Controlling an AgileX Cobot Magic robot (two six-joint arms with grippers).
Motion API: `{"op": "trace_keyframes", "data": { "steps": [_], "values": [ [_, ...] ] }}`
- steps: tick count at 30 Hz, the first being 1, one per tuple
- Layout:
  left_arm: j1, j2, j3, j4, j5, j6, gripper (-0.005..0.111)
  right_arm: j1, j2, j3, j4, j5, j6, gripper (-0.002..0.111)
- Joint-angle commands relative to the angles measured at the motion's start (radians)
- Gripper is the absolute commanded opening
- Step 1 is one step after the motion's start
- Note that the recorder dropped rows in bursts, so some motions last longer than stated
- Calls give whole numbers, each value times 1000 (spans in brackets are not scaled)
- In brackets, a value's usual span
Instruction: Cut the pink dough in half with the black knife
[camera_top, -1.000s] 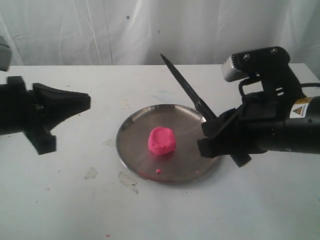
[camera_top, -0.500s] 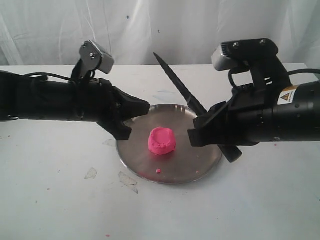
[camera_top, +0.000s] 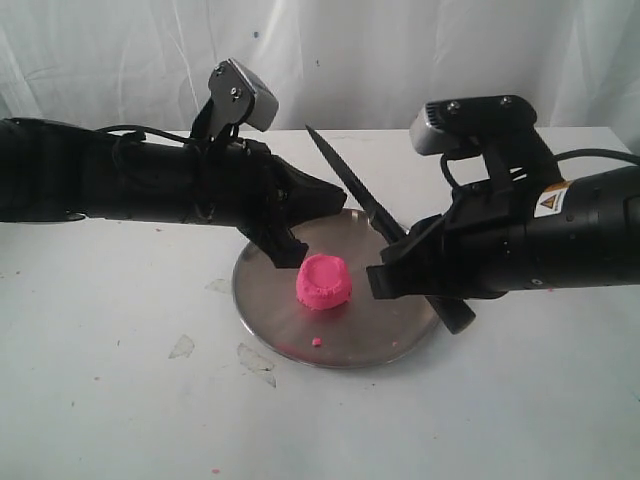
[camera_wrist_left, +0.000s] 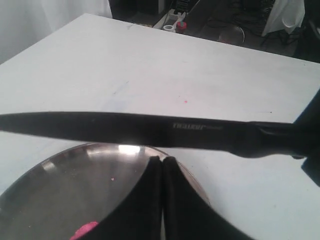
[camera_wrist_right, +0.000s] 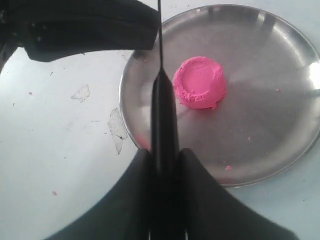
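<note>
Left claw (camera_wrist_left: 161, 161): my fingers pressed together, empty, poised over the plate's (camera_top: 262, 305) left rim, near the dough.
Right claw (camera_wrist_right: 164, 155): clamped on the knife's handle, over the plate's right side.
Knife (camera_top: 352, 180): blade slants up and back, its tip above the far rim, clear of the dough.
Dough (camera_top: 323, 281): one whole lump, top dented, near the plate's middle.
Crumb (camera_top: 316, 342): on the plate's front part.

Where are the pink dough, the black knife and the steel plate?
pink dough (camera_top: 323, 281), exterior view, middle of the lump.
black knife (camera_wrist_left: 150, 130), left wrist view, middle of the blade.
steel plate (camera_top: 270, 315), exterior view, bare surface left of the dough.
</note>
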Motion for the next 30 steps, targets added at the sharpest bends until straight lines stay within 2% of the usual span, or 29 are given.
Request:
{"op": "trace_keyframes", "data": {
  "steps": [1, 11, 18, 30],
  "values": [
    [-5, -4, -4, -23, 53, 144, 0, -1, -1, -6, 20, -2, -4, 0],
    [-5, -4, -50, -23, 44, 151, 0, -1, -1, -4, 20, 51, -4, 0],
    [-5, -4, -8, -23, -51, 155, 0, -1, -1, -22, 14, -64, -4, 0],
    [-5, -3, -49, -23, -30, 155, 0, -1, -1, -43, 57, 65, -9, 0]
  ]
}}
